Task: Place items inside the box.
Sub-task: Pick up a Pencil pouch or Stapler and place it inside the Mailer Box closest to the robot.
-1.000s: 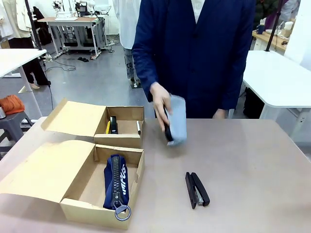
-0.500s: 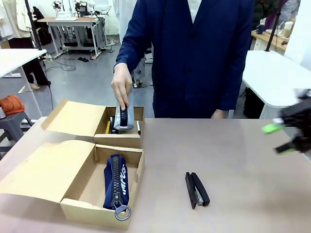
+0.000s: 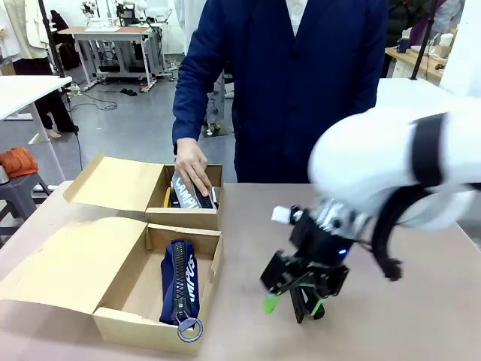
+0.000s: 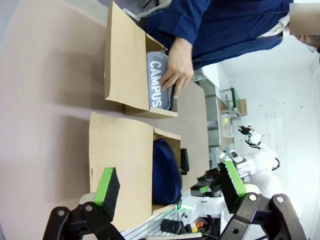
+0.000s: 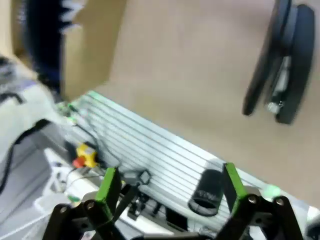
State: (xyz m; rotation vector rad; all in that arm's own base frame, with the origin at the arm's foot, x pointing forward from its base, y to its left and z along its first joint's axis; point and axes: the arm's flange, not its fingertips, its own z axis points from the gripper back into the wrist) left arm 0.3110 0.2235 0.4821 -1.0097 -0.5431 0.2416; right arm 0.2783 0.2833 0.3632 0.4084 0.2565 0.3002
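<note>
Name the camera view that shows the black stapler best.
The right wrist view: the whole black stapler lies in plain sight on the table, slightly blurred. In the front view the right tool hangs over it and hides most of it. In the left wrist view it is a small dark shape past the near box.

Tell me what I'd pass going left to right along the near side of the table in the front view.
Open lid flap of the near brown cardboard box → navy zip pencil case lying inside that box → right arm's black gripper, its green-padded fingers spread open.
</note>
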